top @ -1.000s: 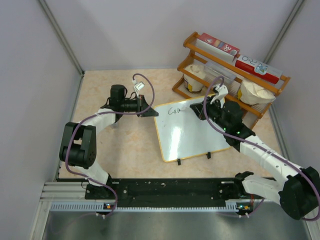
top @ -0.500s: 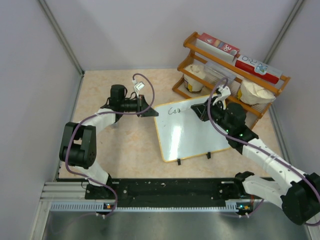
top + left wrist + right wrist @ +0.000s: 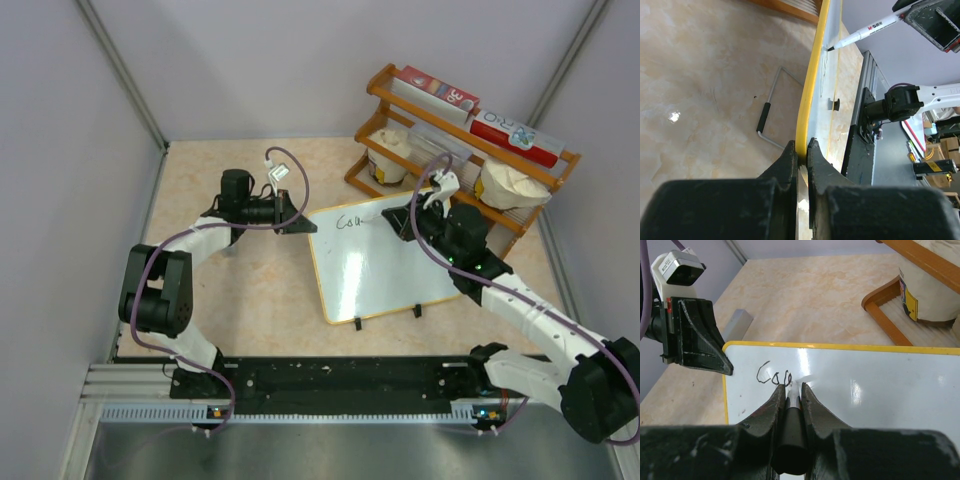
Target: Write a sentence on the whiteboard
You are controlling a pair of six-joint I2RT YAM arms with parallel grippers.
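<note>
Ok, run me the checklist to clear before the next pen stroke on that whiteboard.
1. Left fingers shut on the whiteboard at its yellow rim: ok.
2. Right fingers shut on the marker: ok.
3. Marker tip against the board face, judged from the left wrist view: ok.
4. Sentence complete: not ok. The lettering is only a few letters.
5. Blank board to the right of the lettering for more words: ok.
6. Ink left in the marker: cannot tell.
</note>
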